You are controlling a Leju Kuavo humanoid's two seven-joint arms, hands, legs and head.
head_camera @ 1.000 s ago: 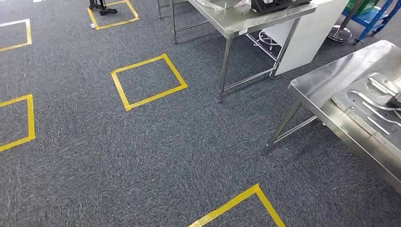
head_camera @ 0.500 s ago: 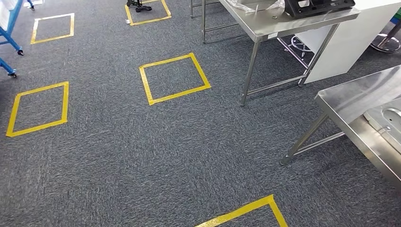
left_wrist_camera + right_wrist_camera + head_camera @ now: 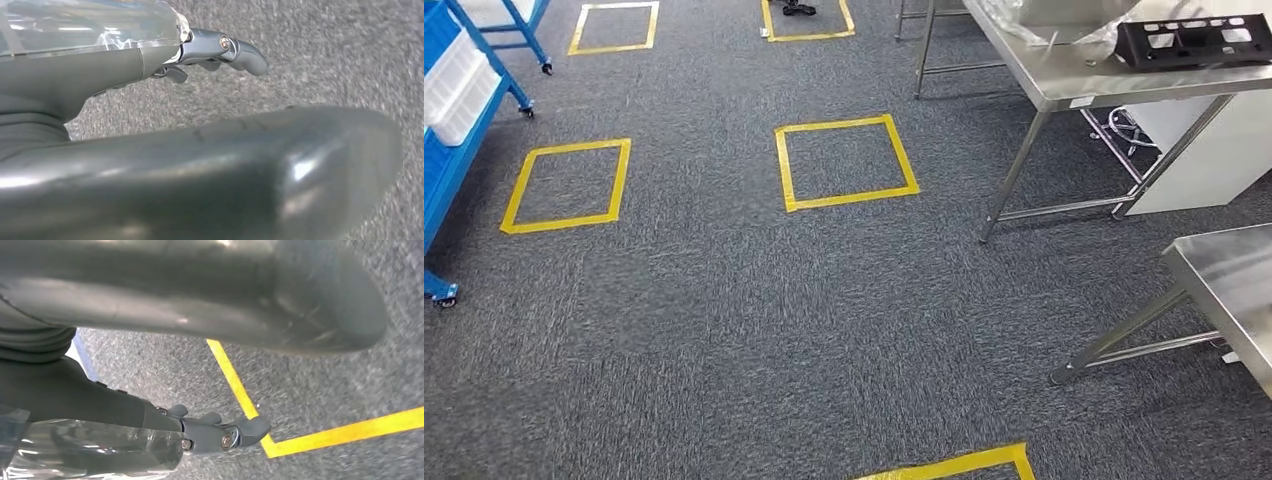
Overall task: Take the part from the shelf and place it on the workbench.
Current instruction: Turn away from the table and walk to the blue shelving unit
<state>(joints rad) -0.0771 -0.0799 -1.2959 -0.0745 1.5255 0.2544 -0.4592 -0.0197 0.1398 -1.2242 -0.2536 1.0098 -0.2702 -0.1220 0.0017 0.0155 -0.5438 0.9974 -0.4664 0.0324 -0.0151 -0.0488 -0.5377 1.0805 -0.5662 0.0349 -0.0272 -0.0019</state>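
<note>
The blue wheeled shelf stands at the left edge of the head view, with white bins on it; I cannot make out a part in them. A corner of the steel workbench shows at the right. My left hand hangs over grey carpet with its fingers held away from the thick thumb, and it holds nothing. My right hand hangs the same way, fingers apart from the thumb and nothing in it, above a yellow tape corner.
A second steel table stands at the back right, carrying a black perforated bracket and clear plastic wrap. Yellow tape squares mark the carpet. A white cabinet sits behind that table's legs.
The camera has swung left: the tables and floor squares slid right in the picture, the workbench is almost out of frame, and the blue shelf has come in at the left.
</note>
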